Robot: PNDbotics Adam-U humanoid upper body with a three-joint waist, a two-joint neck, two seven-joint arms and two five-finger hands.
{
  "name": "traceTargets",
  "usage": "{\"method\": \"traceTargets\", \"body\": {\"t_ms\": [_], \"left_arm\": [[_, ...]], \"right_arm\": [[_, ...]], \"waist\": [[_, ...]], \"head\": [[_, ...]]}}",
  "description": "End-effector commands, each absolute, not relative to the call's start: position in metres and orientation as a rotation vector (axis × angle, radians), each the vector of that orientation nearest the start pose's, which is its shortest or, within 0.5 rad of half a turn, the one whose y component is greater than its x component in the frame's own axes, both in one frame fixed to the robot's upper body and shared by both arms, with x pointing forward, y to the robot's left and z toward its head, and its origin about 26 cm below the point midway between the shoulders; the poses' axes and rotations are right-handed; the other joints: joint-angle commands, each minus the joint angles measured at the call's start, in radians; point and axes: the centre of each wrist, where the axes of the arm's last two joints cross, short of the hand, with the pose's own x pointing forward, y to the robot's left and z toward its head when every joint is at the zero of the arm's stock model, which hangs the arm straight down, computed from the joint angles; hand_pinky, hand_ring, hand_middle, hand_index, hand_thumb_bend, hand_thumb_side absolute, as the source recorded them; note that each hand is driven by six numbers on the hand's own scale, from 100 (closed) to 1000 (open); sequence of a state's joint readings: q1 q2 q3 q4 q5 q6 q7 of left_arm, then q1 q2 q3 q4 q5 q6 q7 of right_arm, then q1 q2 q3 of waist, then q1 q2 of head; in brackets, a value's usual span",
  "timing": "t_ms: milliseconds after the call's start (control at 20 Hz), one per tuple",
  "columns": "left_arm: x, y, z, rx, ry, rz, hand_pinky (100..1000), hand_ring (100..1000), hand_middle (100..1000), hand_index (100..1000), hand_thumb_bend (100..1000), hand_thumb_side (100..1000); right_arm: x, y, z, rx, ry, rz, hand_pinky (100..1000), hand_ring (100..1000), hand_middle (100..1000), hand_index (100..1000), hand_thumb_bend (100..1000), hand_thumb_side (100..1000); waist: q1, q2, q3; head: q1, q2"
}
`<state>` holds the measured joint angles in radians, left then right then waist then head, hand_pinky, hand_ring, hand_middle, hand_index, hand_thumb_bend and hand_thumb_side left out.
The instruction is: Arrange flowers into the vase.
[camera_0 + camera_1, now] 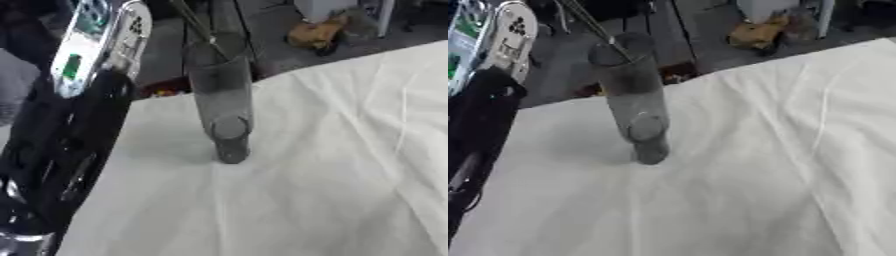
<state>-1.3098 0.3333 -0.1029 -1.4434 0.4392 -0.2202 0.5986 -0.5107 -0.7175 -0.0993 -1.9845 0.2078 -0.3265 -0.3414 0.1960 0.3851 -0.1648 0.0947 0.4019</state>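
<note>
Clear glass vase point(223, 100) upright on white cloth point(332, 175), thin stems point(592, 25) inside, robot arm at the left edge.

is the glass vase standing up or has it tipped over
Upright. The vase stands on its base on the white cloth, a thin stem rising from its mouth.

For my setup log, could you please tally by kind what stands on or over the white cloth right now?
Tall clear glass cylinder vase: 1
Thin dark stems in the vase: 2 at least, flower heads out of view
Black robot arm at the left edge: 1
White wrinkled tablecloth: 1
Total: 5
</note>
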Motion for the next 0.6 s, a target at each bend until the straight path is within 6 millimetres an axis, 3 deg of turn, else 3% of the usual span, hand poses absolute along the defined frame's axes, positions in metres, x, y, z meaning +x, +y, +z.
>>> {"method": "traceTargets", "body": {"t_ms": [50,600], "left_arm": [[0.3779,0.1449,0.4451,0.543,3.418,-0.461,100,100,100,100,100,668],[0.3852,0.1453,0.4420,0.405,3.458,-0.397,100,100,100,100,100,667]], "right_arm": [[0.2908,-0.3139,0.3259,0.904,3.034,-0.527,838,1000,793,802,100,1000],[0.2909,-0.3145,0.3244,0.909,3.042,-0.528,838,1000,790,804,100,1000]], "waist": [[-0.009,-0.018,-0.001],[-0.005,-0.012,-0.004]], "head": [[0.003,-0.014],[0.012,-0.017]]}}
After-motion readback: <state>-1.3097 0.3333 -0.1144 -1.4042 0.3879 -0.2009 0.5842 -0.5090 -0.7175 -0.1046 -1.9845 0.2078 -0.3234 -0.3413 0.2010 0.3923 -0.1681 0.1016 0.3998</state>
